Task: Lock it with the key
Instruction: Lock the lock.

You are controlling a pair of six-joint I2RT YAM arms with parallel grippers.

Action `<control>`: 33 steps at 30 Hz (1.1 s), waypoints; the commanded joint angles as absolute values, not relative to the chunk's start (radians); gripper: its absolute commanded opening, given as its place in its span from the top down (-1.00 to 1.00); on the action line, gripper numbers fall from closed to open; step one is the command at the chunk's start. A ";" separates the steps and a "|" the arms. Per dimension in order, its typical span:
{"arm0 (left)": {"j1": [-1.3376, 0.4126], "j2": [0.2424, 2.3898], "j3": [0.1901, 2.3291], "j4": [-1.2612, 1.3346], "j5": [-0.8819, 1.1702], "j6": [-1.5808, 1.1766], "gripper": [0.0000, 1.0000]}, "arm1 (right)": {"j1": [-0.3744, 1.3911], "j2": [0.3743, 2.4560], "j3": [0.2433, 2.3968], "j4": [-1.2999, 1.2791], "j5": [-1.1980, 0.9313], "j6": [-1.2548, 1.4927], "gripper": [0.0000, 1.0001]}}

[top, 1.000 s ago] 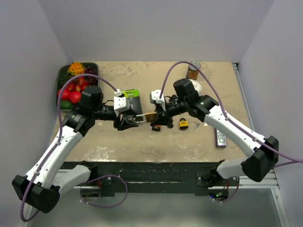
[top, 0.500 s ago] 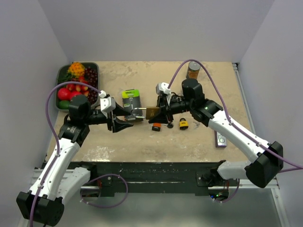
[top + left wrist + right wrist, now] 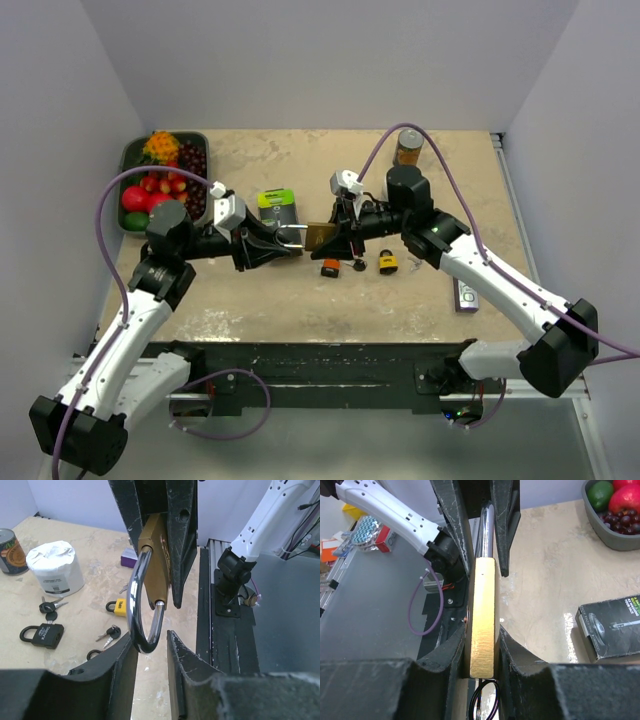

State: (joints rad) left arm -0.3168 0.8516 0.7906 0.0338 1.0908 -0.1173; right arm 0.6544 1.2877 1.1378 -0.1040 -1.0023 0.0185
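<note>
So the right gripper [image 3: 338, 238] has its fingers [image 3: 447, 655] clamped flat on both sides of the brass padlock [image 3: 483, 610]. It holds the padlock up off the surface [image 3: 300, 300] mid-table, between the two arms, with the shackle [image 3: 136, 595] pointing at the other arm. Makes sense to me: the body is pinned so it can't twist while the other side gets worked.

The left gripper [image 3: 150, 644] is right up against it, fingers [image 3: 122, 670] spread and straddling the shackle loop, not pinching it as far as I can see. The short leg of the shackle looks popped out of the body, so I'd say the lock isn't shut yet. A dark ring shows under the body in the right wrist view, but I can't tell if a key is actually in there.

On the surface just under and past the hold there's a black padlock [image 3: 44, 634], a yellow padlock [image 3: 119, 607] and loose keys [image 3: 50, 607]. Further out are a green-and-black box [image 3: 278, 210] and a white roll [image 3: 55, 575]. A can [image 3: 408, 147] and a fruit tray [image 3: 135, 165] sit at the back.

Only the brass padlock sits between the two sets of fingers. The real snag is lining that free leg up with its hole.
</note>
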 commanded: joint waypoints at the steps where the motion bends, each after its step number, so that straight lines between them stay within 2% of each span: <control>1: -0.328 0.859 0.796 0.136 1.098 -0.195 0.38 | 0.660 1.233 1.167 -0.041 -1.048 -0.028 1.00; 7: -0.347 0.871 0.802 0.147 1.112 -0.216 0.56 | 0.666 1.233 1.164 -0.035 -1.048 -0.041 1.00; 11: -0.376 0.882 0.798 0.146 1.112 -0.224 1.00 | 0.667 1.235 1.163 -0.008 -1.051 -0.031 1.00; 23: -0.443 0.923 0.759 0.307 1.098 -0.406 1.00 | 0.758 1.259 1.169 0.023 -0.987 -0.084 1.00; 33: -0.509 0.976 0.744 0.443 1.048 -0.469 1.00 | 0.830 1.301 1.183 0.080 -1.020 -0.061 1.00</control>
State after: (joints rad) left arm -0.4011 0.9207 0.7376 0.2626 1.0935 -0.3920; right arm 0.6853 1.2667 1.1378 -0.1154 -1.0084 -0.0441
